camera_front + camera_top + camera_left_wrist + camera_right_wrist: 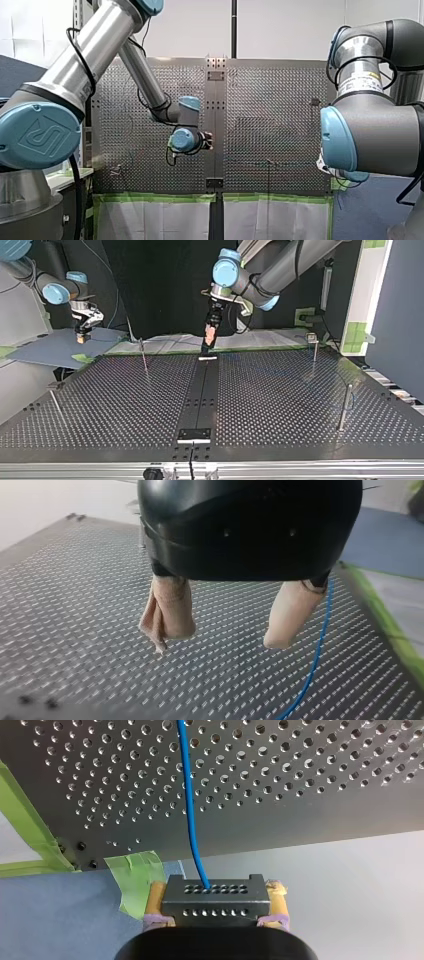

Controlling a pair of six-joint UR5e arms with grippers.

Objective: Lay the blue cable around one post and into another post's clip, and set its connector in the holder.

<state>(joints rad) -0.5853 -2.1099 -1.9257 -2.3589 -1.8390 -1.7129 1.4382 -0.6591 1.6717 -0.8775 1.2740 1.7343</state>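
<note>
1. My right gripper (216, 892): closed on the black connector (215, 906), which is clamped between its yellow pads (156, 897). It is held off the table's far left corner in the top view, above a blue sheet (50, 347).
2. Blue cable (189, 810): led from the connector out across the perforated table (310, 780). In the left wrist view it is laid on the table just beside one finger.
3. My left gripper (221, 641): spread wide, beige pads (170, 615) apart, nothing gripped. It is hung over the middle of the table's far edge in the top view.
4. Posts (344, 407): thin, stood upright, two far, two nearer at the left and right sides.
</note>
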